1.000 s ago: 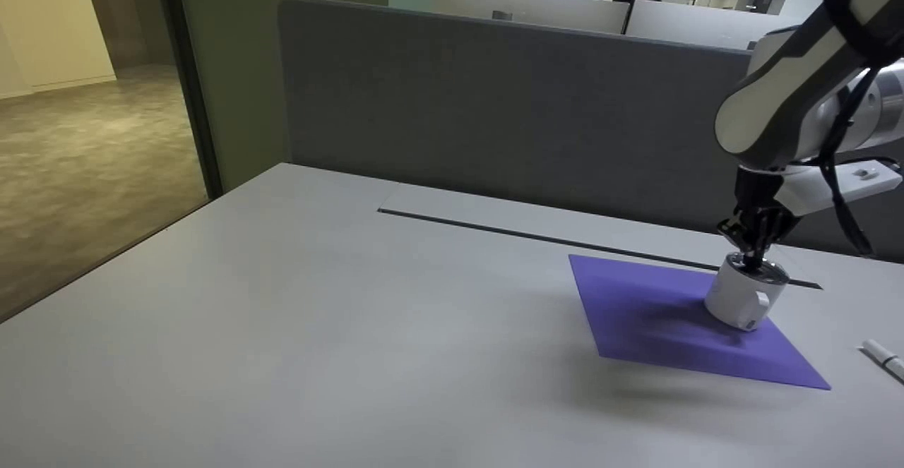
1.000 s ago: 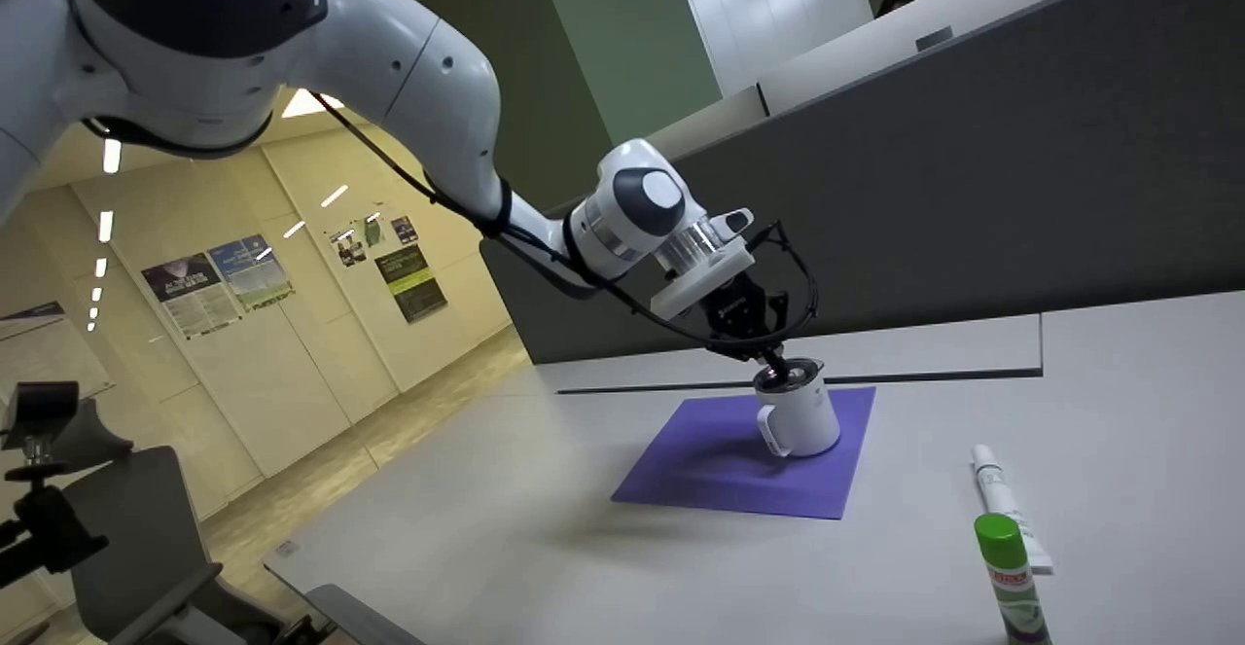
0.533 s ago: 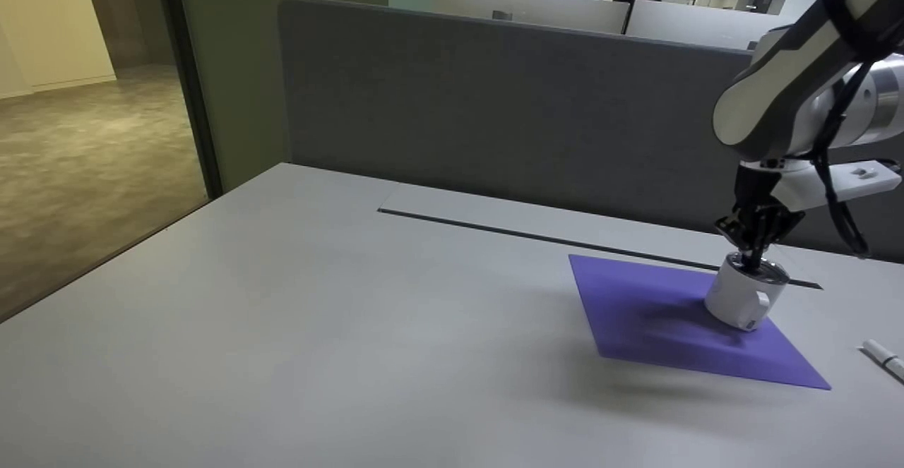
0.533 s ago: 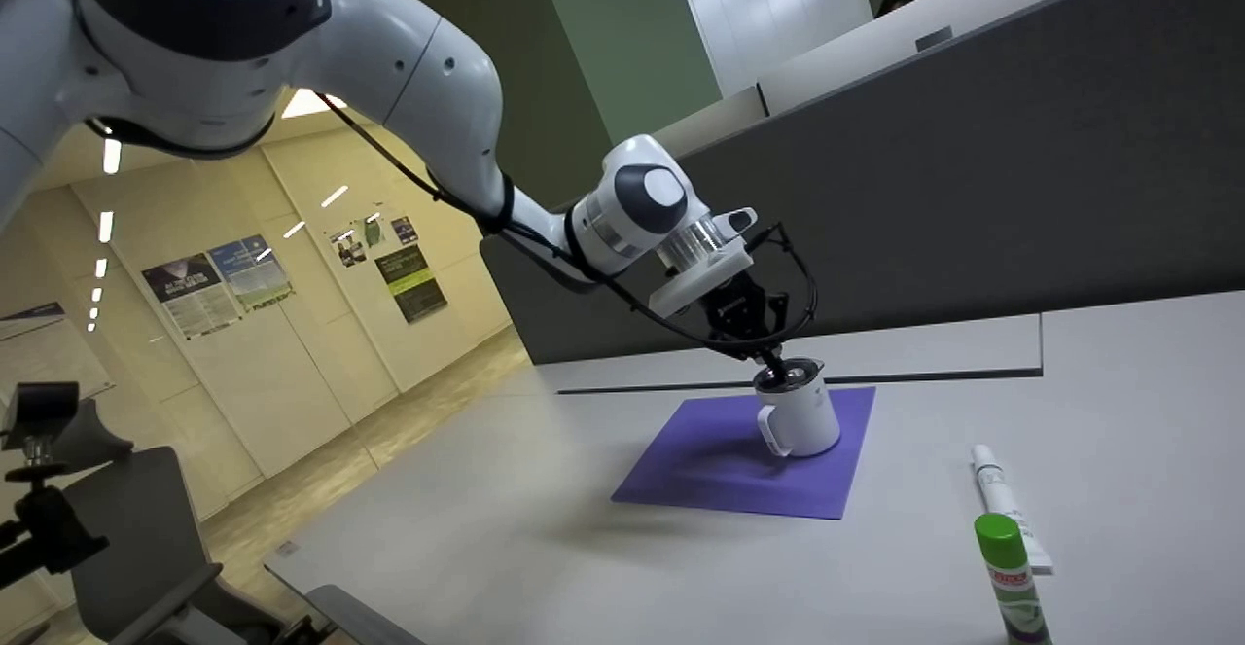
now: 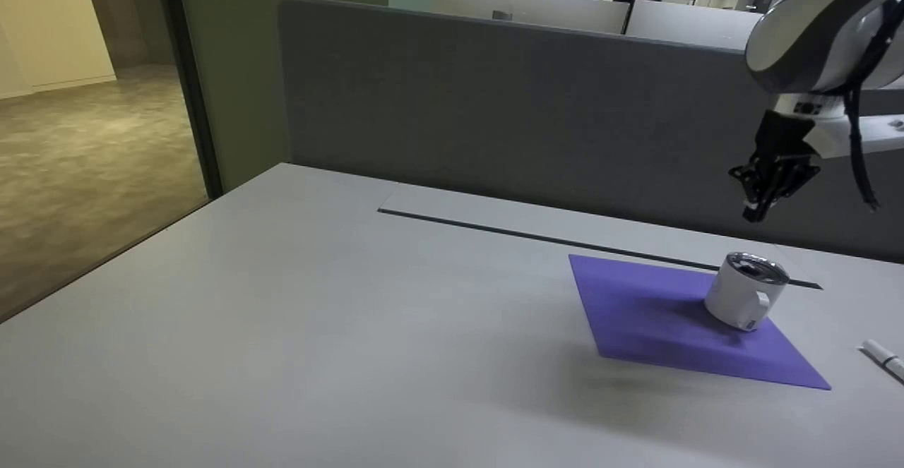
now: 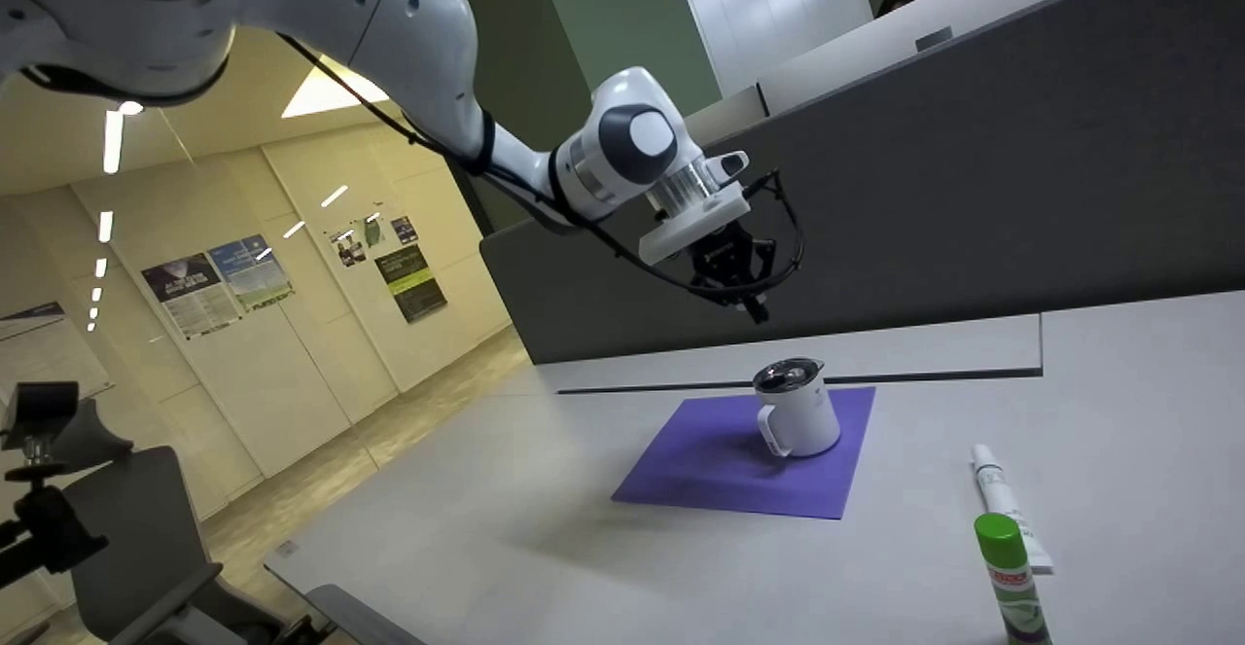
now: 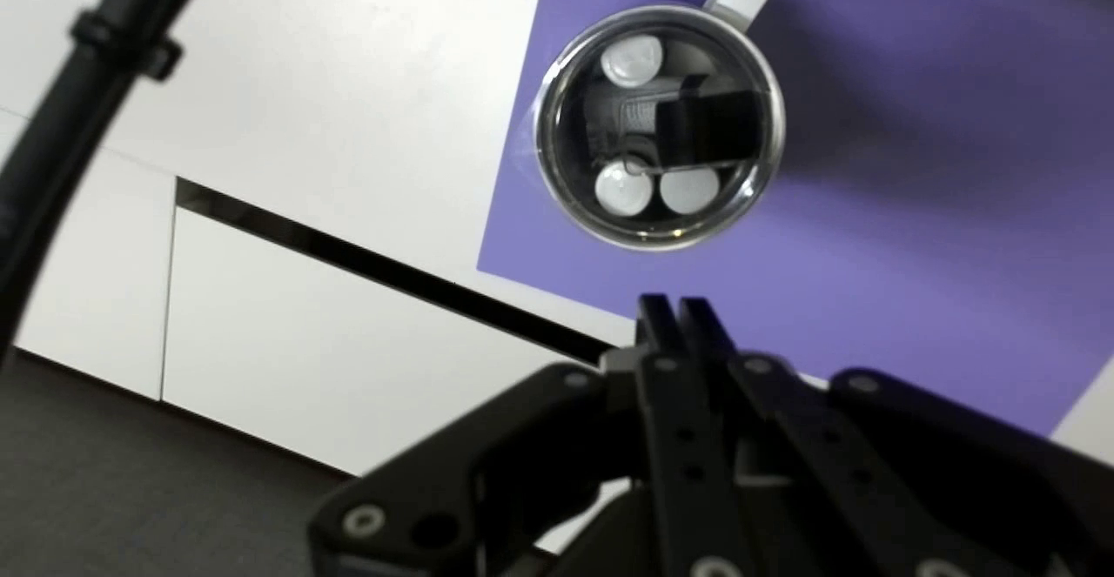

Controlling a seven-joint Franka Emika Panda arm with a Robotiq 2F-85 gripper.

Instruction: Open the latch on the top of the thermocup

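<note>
The thermocup is a white mug (image 5: 740, 300) with a handle and a clear round lid. It stands upright and also shows in an exterior view (image 6: 803, 423). In the wrist view its lid (image 7: 600, 116) is seen from above, with several pale round spots. A dark rectangular piece on the lid looks like the latch (image 7: 709, 129); beside it is a faint rectangular outline. My gripper (image 7: 676, 300) is shut and empty, its fingertips almost together. In both exterior views the gripper (image 5: 756, 212) (image 6: 756, 312) hangs above the cup, apart from it.
The cup stands on a purple sheet (image 5: 635, 313) on the white table (image 5: 318, 313). A grey partition (image 5: 494, 108) rises behind, with a dark slot (image 5: 494, 230) before it. A white tube (image 6: 1002, 499) and a green-capped container (image 6: 1012, 577) lie to one side.
My gripper has risen from the lid, where its fingertips were touching or inside the top, and now hangs above the cup. The cup has not moved.
</note>
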